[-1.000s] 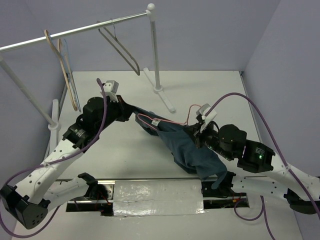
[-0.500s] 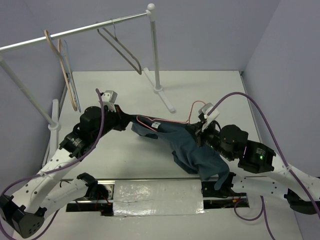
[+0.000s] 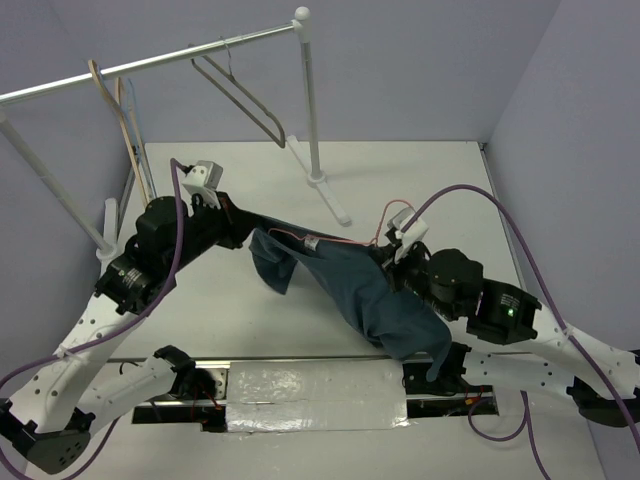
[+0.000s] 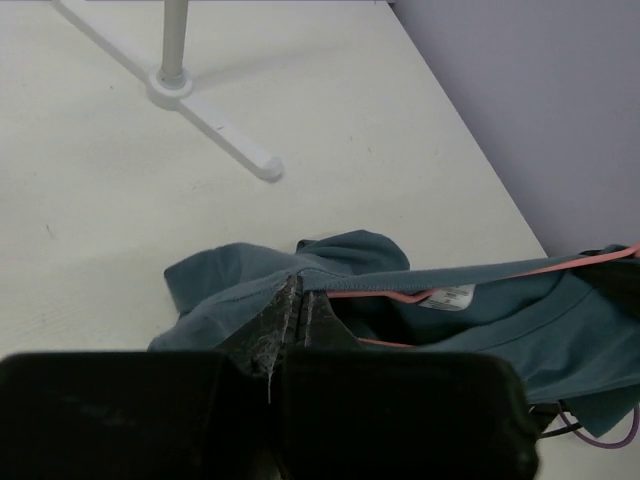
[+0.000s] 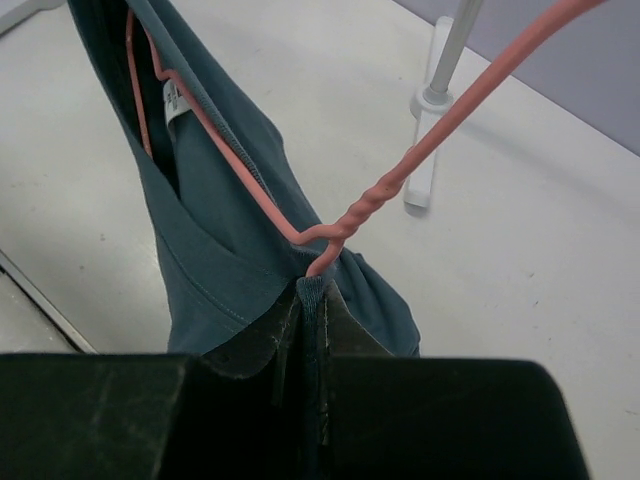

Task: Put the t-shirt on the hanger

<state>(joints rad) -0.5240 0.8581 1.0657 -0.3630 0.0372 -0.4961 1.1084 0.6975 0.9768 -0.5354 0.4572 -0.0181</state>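
Note:
The slate-blue t-shirt (image 3: 350, 285) hangs stretched between my two grippers above the table. The thin red-pink wire hanger (image 3: 340, 243) runs through its neck opening, beside the white label (image 3: 312, 243). My left gripper (image 3: 252, 232) is shut on the shirt's collar edge (image 4: 330, 280); the hanger wire (image 4: 400, 295) and label (image 4: 447, 296) show just beyond it. My right gripper (image 3: 392, 262) is shut on the other side of the collar (image 5: 318, 290), right where the hanger's twisted neck (image 5: 370, 205) rises out of the cloth. The shirt's body droops toward the table's near edge.
A garment rack with a metal rail (image 3: 150, 62) and an upright post (image 3: 308, 100) stands at the back. A grey-brown hanger (image 3: 240, 100) and pale wooden hangers (image 3: 125, 130) hang on it. The rack's foot (image 4: 215, 125) lies on the white table.
My left gripper has pulled left and up, drawing the collar wider and lifting the shirt's left end, which now hangs as a fold. The right gripper shifted slightly left.

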